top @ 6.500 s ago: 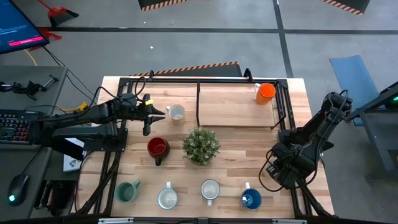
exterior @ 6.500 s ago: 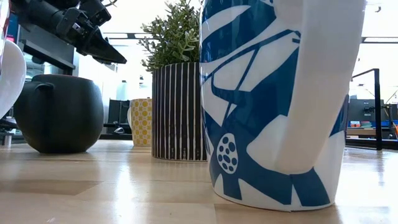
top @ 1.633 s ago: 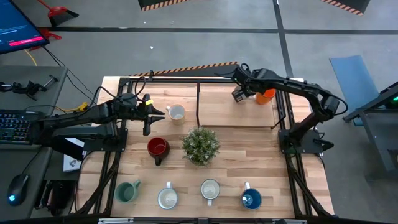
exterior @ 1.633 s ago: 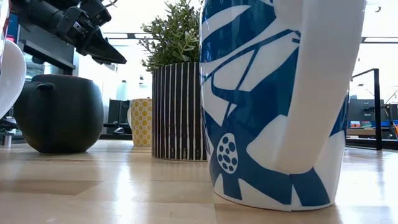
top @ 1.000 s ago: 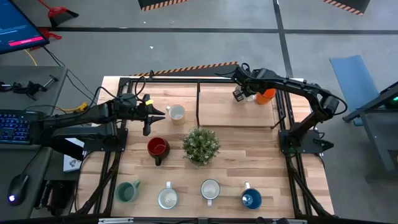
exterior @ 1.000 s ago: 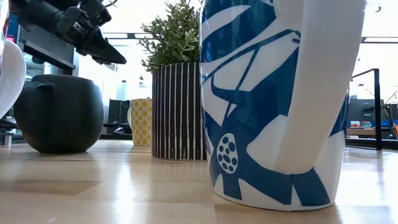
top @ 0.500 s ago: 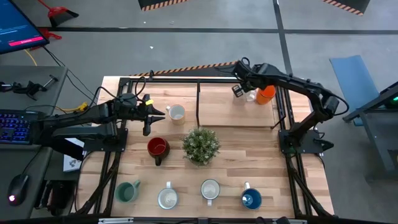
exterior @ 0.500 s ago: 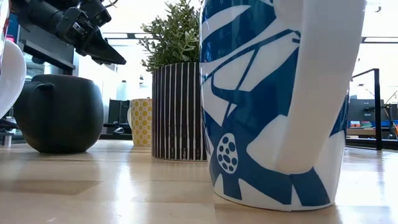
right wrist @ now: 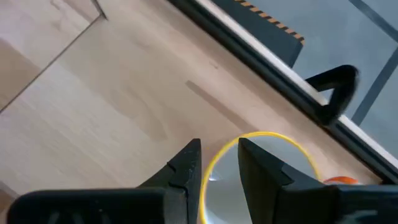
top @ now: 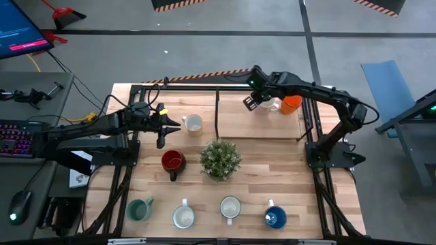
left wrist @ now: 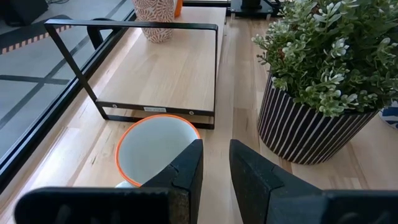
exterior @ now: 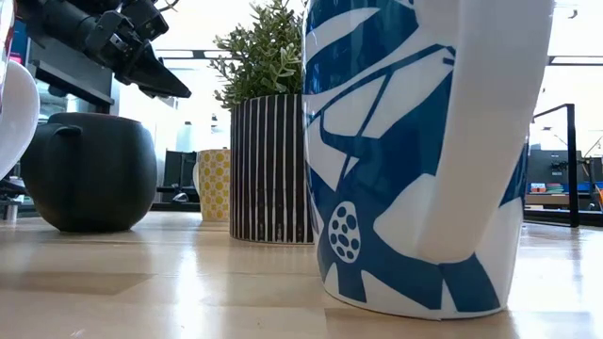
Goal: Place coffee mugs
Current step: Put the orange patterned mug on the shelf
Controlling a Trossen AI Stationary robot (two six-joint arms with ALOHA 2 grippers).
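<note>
Plant [top: 219, 158] mid-table; four mugs [top: 229, 207] lined along the front edge; one mug [top: 172, 162] left of plant, another [top: 193, 124] behind that; two [top: 291, 103] at back right.

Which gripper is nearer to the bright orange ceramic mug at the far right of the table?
The right. The right gripper hovers just left of the orange mug, over a pale mug beside it. The left gripper waits far across the table, by a white mug.

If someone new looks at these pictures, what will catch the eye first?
Probably the spiky potted plant in the middle of the table, with a row of four mugs along the near edge, the blue mug rightmost. Next, the right claw reaching over the far raised shelf, at a pale mug beside the orange mug.
</note>
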